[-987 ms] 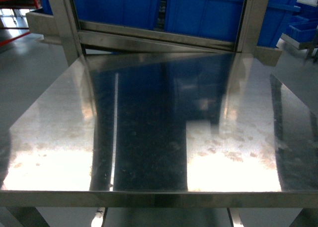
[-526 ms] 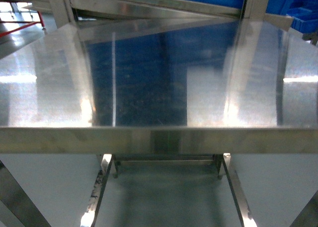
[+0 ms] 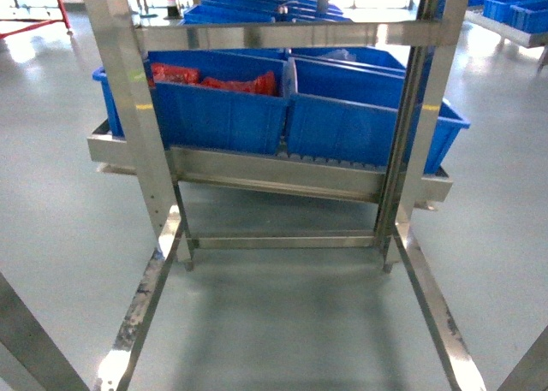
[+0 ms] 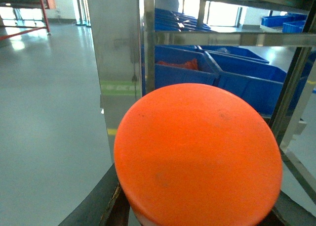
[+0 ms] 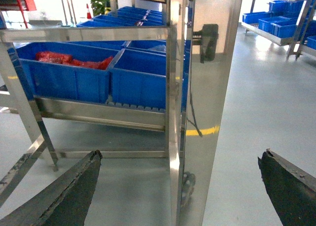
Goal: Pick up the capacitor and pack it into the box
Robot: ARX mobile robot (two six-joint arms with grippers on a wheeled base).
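We face the blue bins (image 3: 282, 109), searching; right gripper (image 5: 180, 186) spread, left gripper holding an orange disc (image 4: 197, 157).

Steel rack (image 3: 282, 177) on glossy grey-green floor (image 3: 51, 151). Blue bins (image 3: 223, 109) on tilted shelf, left one with red contents (image 3: 218, 81). Bright light from far end.

Holding a large orange disc (image 4: 197, 159) that fills the lower frame, between dark claw (image 4: 195, 213) edges. Beyond it, blue bins (image 4: 232, 75) on a steel rack (image 4: 148, 40); grey floor (image 4: 44, 112) off left.
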